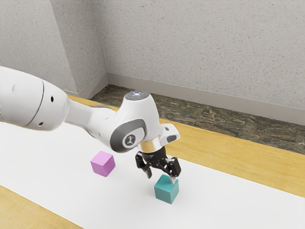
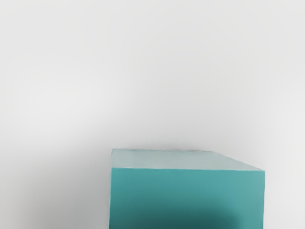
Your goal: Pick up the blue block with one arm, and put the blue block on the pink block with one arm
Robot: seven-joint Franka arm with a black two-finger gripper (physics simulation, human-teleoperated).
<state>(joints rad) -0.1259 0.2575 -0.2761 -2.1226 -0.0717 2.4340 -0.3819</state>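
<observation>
At the exterior view's left, our arm (image 1: pixel 57 112) comes in from the upper left edge and bends down toward the lower middle of the frame, so the wrist faces the white table (image 1: pixel 47 191) from above. Left of centre, the pink block (image 1: pixel 103 163) sits flat on the table with nothing touching it. It is the base for the stack, so we leave it alone for now.

Just right of it, at lower centre, our gripper (image 1: pixel 160 175) hangs tilted over the blue block (image 1: pixel 167 190), its fingers spread and pinching nothing. One fingertip looks to be at the block's top edge and the other out past its left side; we cannot tell whether either touches it. The block, more teal than blue, rests on the table right of the pink one, near it but apart.

In the wrist view the blue block (image 2: pixel 186 195) lies close under the gripper, with bare table (image 2: pixel 143 71) beyond. We judge this step as lining up the grasp: the spread fingers must straddle the block before closing.
</observation>
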